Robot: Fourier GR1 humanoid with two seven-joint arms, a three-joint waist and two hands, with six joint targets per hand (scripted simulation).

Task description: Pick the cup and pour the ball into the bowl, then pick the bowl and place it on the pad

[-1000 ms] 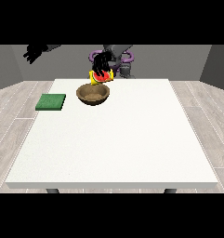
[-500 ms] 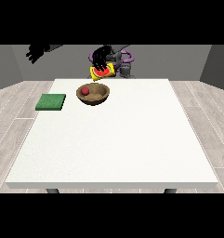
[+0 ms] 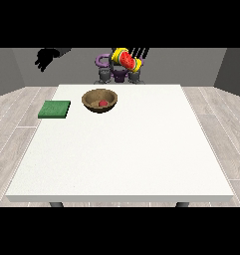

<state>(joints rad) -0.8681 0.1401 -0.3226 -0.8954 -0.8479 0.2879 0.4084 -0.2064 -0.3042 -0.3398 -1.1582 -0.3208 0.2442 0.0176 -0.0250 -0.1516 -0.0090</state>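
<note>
Since small red ball (image 3: 102, 103) sits in brown wooden bowl (image 3: 99, 100), pour looks done; hand at view's right (image 3: 136, 53) grasps tipped yellow-red cup (image 3: 125, 59). Other hand (image 3: 46, 57) idle, fingers unclear.

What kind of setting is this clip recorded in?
Probably a bare test room set up for tabletop manipulation: a large white table on wood-plank flooring with plain grey walls, holding only a wooden bowl with a red ball in it and a green pad.
</note>
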